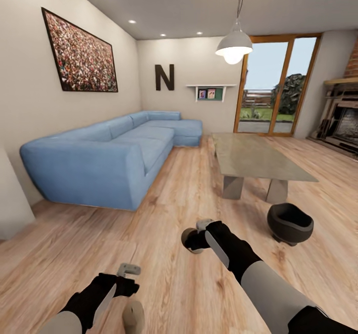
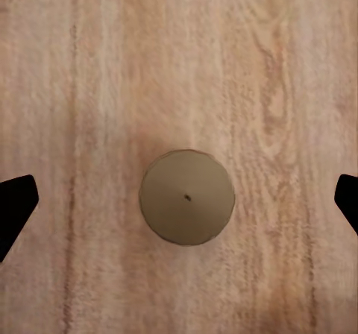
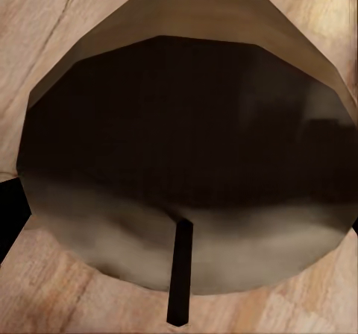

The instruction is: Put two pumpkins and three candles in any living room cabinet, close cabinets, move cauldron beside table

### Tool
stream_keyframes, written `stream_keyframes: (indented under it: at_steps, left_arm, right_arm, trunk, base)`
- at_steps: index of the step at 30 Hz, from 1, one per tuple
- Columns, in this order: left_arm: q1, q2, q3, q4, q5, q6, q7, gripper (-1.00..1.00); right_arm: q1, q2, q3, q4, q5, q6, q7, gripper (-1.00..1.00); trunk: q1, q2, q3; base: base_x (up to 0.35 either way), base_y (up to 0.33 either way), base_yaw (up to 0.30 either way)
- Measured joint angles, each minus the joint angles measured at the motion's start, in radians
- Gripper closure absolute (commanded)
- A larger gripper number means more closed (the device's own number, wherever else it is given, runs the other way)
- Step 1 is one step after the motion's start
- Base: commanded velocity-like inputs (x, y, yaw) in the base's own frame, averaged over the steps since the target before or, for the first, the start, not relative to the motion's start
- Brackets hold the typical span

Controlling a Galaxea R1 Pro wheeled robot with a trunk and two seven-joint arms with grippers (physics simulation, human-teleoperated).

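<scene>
A tan candle (image 1: 133, 318) stands upright on the wood floor right in front of me. My left gripper (image 1: 128, 283) hangs straight above it, open, and in the left wrist view the candle (image 2: 186, 197) sits centred between the dark fingertips (image 2: 15, 203), which are spread wide. My right gripper (image 1: 195, 240) is shut on a second candle (image 3: 186, 140), held above the floor; its shaded top and wick loom close in the right wrist view. The black cauldron (image 1: 290, 222) rests on the floor beside the near grey leg of the glass-topped table (image 1: 258, 157).
A long blue corner sofa (image 1: 114, 155) runs along the left wall. A fireplace (image 1: 345, 123) is at the far right and glass doors (image 1: 276, 85) at the back. A pendant lamp (image 1: 233, 45) hangs over the table. Open wood floor lies between sofa and table.
</scene>
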Motion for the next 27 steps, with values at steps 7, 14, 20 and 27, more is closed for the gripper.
stream_keyframes:
  at_steps: [7, 14, 20, 27]
  left_arm:
    - [0.000, 0.000, 0.001, 0.065, -0.003, -0.005, -0.034, -1.00]
    - [0.000, -0.002, 0.005, 0.093, 0.002, -0.001, -0.035, -1.00]
    - [0.000, -0.009, 0.009, 0.111, 0.005, 0.002, -0.032, -1.00]
    - [0.000, -0.009, 0.023, 0.124, 0.026, -0.004, -0.027, -1.00]
  right_arm:
    - [0.000, 0.002, 0.000, 0.000, -0.001, 0.000, 0.001, 1.00]
    - [0.000, 0.002, 0.000, 0.000, -0.001, 0.000, 0.000, 1.00]
    - [0.000, 0.003, 0.003, -0.012, -0.002, 0.002, 0.000, 1.00]
    - [0.000, 0.003, 0.005, -0.016, -0.002, 0.002, 0.000, 1.00]
  trunk:
    - [0.000, 0.000, 0.000]
    - [0.000, 0.000, 0.000]
    - [0.003, -0.001, -0.019]
    - [0.006, -0.003, -0.046]
  base:
    - [0.062, 0.068, -0.161]
    - [0.003, 0.003, -0.011]
    - [0.000, 0.000, 0.000]
    - [0.000, 0.000, 0.000]
